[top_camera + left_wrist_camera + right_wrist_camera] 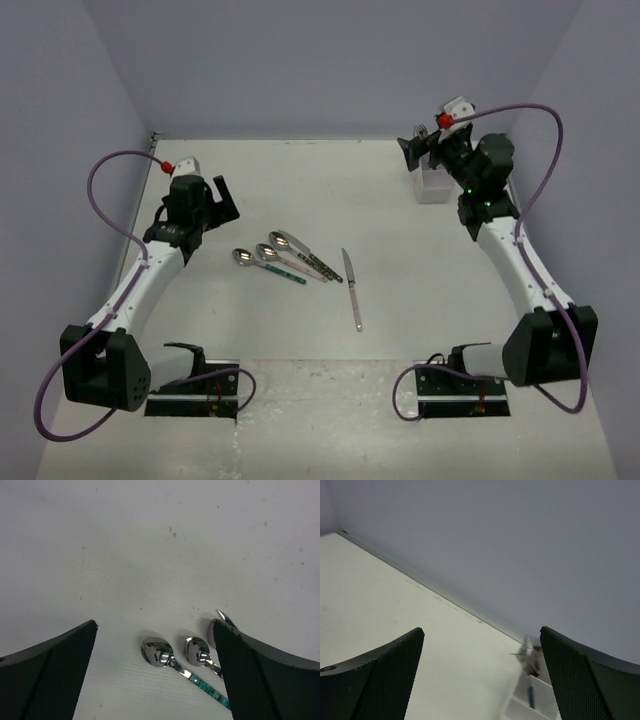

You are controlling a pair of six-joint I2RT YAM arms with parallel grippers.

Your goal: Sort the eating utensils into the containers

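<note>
Three spoons lie side by side mid-table: one with a teal handle (243, 258), a middle one (268, 252) and a dark-patterned one (287, 241). To their right lies a pink-handled knife (351, 285). My left gripper (212, 200) hovers open just left of them. Its wrist view shows the teal-handled spoon (156, 651) and the middle spoon (196, 650) between the fingers, the third half hidden. The white container (435, 182) stands at the back right. My right gripper (424, 150) hangs open above it, holding nothing. Blurred utensil heads (530, 655) stick up from the container (520, 705).
Purple walls enclose the table on the left, back and right. The container stands near the right wall. Both arm bases and their purple cables sit at the near edge.
</note>
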